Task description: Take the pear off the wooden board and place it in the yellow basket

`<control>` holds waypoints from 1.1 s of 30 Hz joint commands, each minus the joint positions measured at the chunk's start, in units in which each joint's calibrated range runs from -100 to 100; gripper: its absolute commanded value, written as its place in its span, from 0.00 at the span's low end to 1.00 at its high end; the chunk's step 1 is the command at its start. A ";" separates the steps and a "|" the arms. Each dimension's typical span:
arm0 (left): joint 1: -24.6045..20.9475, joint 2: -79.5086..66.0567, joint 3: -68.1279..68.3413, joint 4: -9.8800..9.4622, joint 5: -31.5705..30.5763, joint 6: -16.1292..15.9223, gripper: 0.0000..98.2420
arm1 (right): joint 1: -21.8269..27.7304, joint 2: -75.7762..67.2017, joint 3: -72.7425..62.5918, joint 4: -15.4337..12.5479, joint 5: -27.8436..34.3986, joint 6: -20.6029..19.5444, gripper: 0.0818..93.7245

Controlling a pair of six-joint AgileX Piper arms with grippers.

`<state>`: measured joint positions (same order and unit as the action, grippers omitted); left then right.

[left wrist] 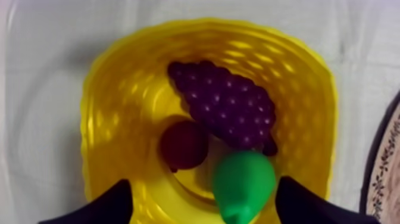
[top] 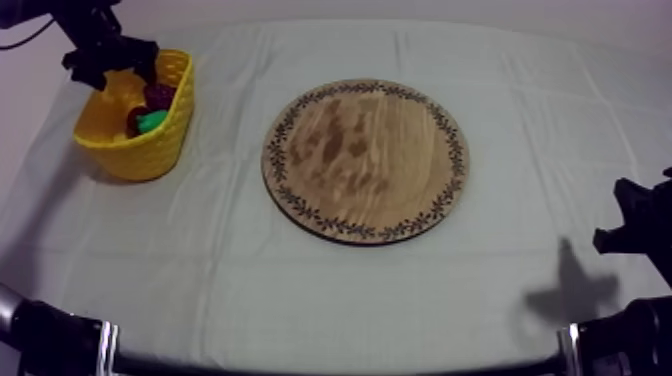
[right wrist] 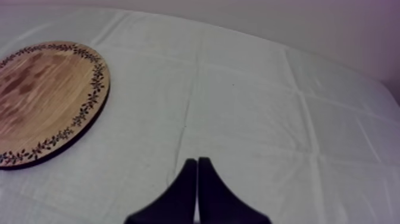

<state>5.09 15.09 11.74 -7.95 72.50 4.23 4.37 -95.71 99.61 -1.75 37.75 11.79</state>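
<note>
Down in the yellow basket (left wrist: pixel 101 107), close to its wall on the hand's side: pear (left wrist: pixel 244 182), long axis running from the grapes (left wrist: pixel 226 107) toward the left hand (left wrist: pixel 203 180), narrow end nearest the hand, fat end by the grapes. Just beside it, a small red fruit (left wrist: pixel 183 145). Above the basket, fingers (left wrist: pixel 104 205) spread wide either side of the pear, nothing held. Basket near the table's (top: pixel 300 290) far left edge, a broad stretch of cloth between it and the wooden board (top: pixel 365 160) at the middle. Low at the right edge, well apart from the board: right hand (right wrist: pixel 197 162), fingers pressed together in a wedge, nothing between them.
</note>
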 commanded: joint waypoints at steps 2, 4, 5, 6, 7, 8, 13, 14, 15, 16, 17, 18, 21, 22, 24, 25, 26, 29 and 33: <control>0.43 -4.68 2.82 -1.38 -6.03 0.10 0.55 | -0.01 -0.05 0.05 0.02 -0.01 0.00 0.00; 0.64 -8.47 5.50 -1.87 -10.62 -0.96 0.32 | 0.00 -0.05 0.05 0.02 -0.01 0.00 0.00; 0.76 -10.57 6.89 -1.98 -12.61 -1.42 0.24 | 0.00 -0.05 0.05 0.02 -0.01 0.00 0.00; 0.99 -12.82 8.27 -2.13 -14.30 -1.73 0.18 | 0.00 -0.05 0.05 0.02 -0.01 0.00 0.00; 1.28 -15.09 9.60 -2.25 -15.60 -1.96 0.14 | 0.00 -0.05 0.05 0.02 -0.01 0.00 0.00; 1.62 -17.43 10.93 -2.35 -16.56 -2.18 0.11 | 0.00 -0.05 0.05 0.02 -0.01 0.00 0.00; 2.34 -29.42 18.89 -2.45 -22.42 -1.57 0.03 | 0.00 -0.05 0.05 0.02 -0.01 0.00 0.00; 2.25 -31.88 20.98 -2.49 -24.06 -1.15 0.02 | 0.00 -0.05 0.05 0.02 -0.01 0.00 0.00; 2.18 -34.49 23.35 -2.72 -25.93 -0.38 0.02 | 0.00 -0.05 0.05 0.02 -0.01 0.00 0.00; 2.12 -37.24 26.01 -3.23 -27.97 0.62 0.01 | 0.00 -0.05 0.05 0.02 -0.01 0.00 0.00; 2.07 -40.15 28.88 -3.99 -30.10 1.69 0.01 | 0.00 -0.05 0.05 0.02 -0.01 0.00 0.00; 2.06 -43.19 31.93 -4.94 -32.17 2.88 0.01 | 0.00 -0.05 0.05 0.02 -0.01 0.00 0.00; 2.07 -52.53 40.74 -7.52 -37.15 5.83 0.00 | 0.00 -0.05 0.05 0.02 -0.01 0.00 0.00; 2.04 -55.61 43.34 -8.12 -38.13 6.51 0.00 | 0.00 -0.05 0.05 0.02 -0.01 0.00 0.00; 1.86 -61.55 48.01 -8.83 -39.43 7.43 0.00 | 0.00 -0.05 0.05 0.02 -0.01 0.00 0.00; 1.76 -64.40 50.17 -9.03 -40.07 7.76 0.00 | 0.00 -0.05 0.05 0.02 -0.01 0.00 0.00; 1.63 -67.18 52.19 -9.18 -40.75 8.08 0.00 | -0.02 -0.05 0.05 0.02 -0.01 0.00 0.00; 1.28 -75.02 57.43 -9.43 -42.71 8.96 0.00 | -0.06 -0.05 0.05 0.02 -0.01 -0.01 0.00; 0.76 -84.63 63.94 -9.44 -46.20 9.73 0.00 | -0.02 -0.05 0.05 0.02 -0.01 0.00 0.00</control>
<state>5.93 -59.48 70.82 -17.37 27.60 13.89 4.33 -95.71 99.61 -1.75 37.74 11.79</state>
